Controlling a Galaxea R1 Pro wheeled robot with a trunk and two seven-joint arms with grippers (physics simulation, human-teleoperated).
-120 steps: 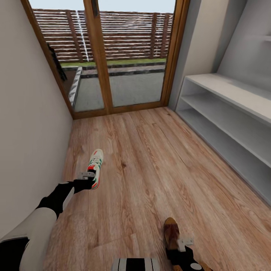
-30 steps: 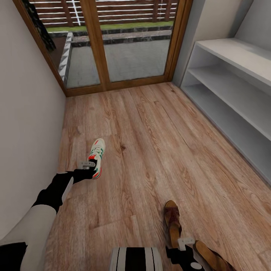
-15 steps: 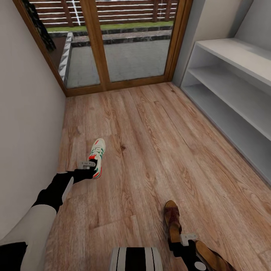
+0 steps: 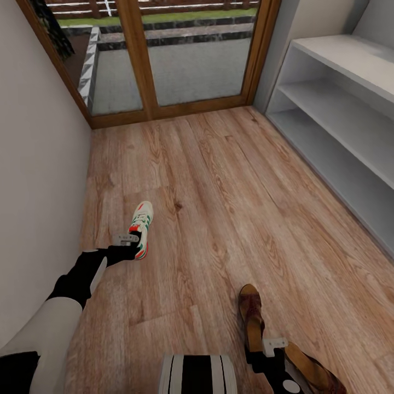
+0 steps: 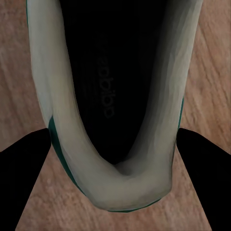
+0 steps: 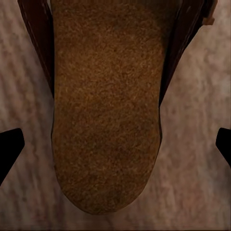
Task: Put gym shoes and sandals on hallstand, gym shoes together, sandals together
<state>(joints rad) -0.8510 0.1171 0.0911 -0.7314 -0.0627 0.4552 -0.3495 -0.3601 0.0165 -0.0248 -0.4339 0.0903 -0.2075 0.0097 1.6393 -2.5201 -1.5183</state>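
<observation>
With the left pincer (image 4: pixel 133 244) clenched on the white green-striped gym shoe's (image 4: pixel 140 227) heel, your spread right pincer (image 6: pixel 115 144) straddles the brown leather sandal's (image 6: pixel 106 96) heel, its length running straight ahead.

Home entry corridor, simulated render.
I'm on wood-plank floor (image 4: pixel 230 180) btwn white walls; wood-framed glass door (image 4: pixel 164 54) to a patio ahead, pale shoe rack (image 4: pixel 350 126) w/ open shelves at right.

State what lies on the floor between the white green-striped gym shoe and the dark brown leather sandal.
Only bare wood-plank floor separates the white gym shoe from the dark brown sandal, as the head view shows.
</observation>
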